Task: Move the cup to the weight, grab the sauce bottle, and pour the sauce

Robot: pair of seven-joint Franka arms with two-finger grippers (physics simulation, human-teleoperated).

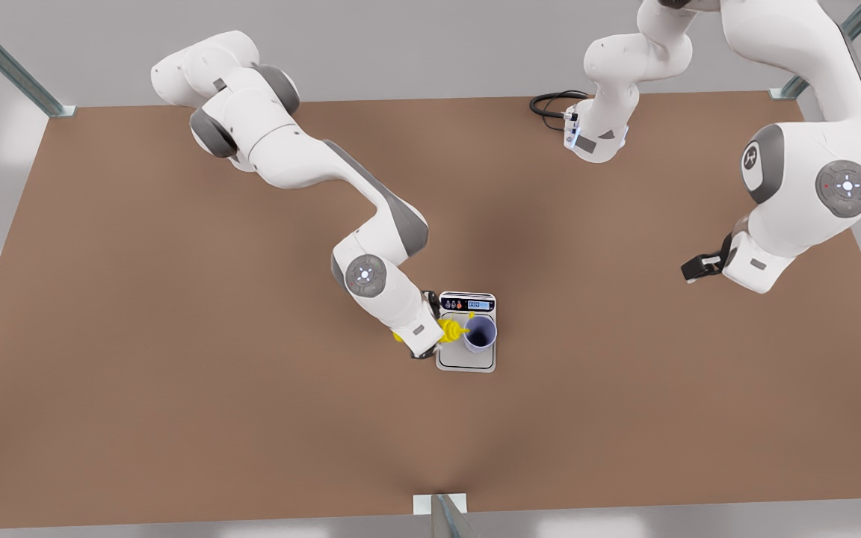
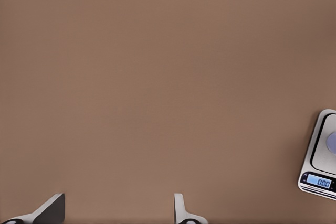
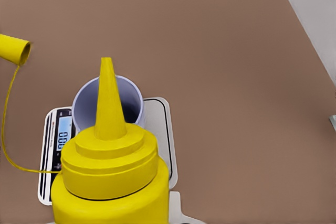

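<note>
Sauce bottle (image 3: 110,171) tilted at cup (image 3: 107,106) on weight (image 1: 466,359).

I count one cup (image 1: 480,333) on one weight (image 1: 466,362), one sauce bottle (image 3: 111,174) beside it, perhaps uncapped.

right gripper (image 1: 430,336) clamped low; left gripper (image 2: 118,211) spread, hovering apart.

Overhead front view; weight (image 1: 466,332) in all views.
</note>
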